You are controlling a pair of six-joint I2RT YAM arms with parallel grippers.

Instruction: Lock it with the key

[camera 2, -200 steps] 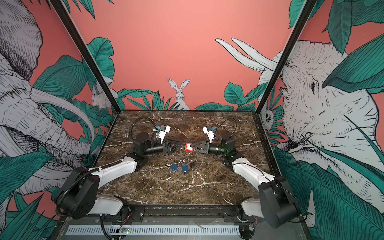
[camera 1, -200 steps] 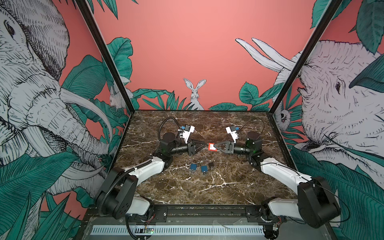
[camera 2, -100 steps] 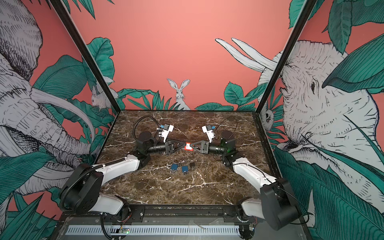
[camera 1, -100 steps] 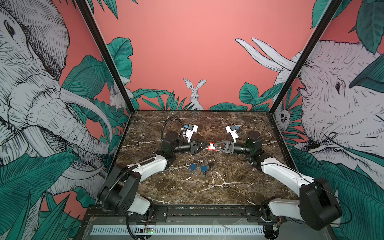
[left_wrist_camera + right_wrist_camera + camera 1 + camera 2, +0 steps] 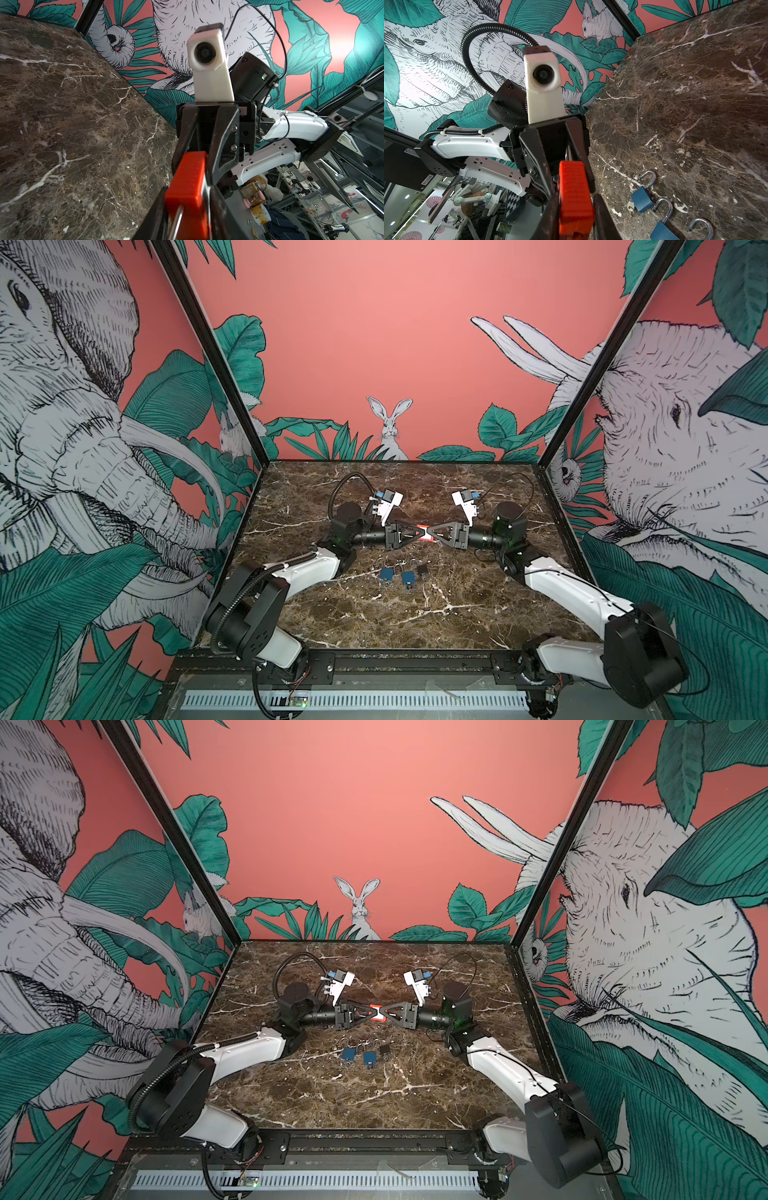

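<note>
Left gripper (image 5: 417, 532): in from the left, level above the table (image 5: 415, 614), fingers (image 5: 538, 164) still closing on the lock's left end.
Right gripper (image 5: 431, 532): in from the right, level, tip to tip with the left gripper, closed tight on the lock's right end.
Lock (image 5: 424, 532): red, off the table, mid scene toward the far half, gripped from the right only; steel shackle (image 5: 176, 220) pointing left between the left fingers; latched or not, cannot tell.
Left blue lock (image 5: 387, 574): flat on the table, just near of the grippers, shackle open.
Right blue lock (image 5: 408, 578): just beside the left blue lock, shackle open too.
Black lock (image 5: 422, 569): small, just right of the blue pair, slightly farther back.
Silver piece (image 5: 630, 205): on the table against the left blue lock; key or not, cannot tell.
</note>
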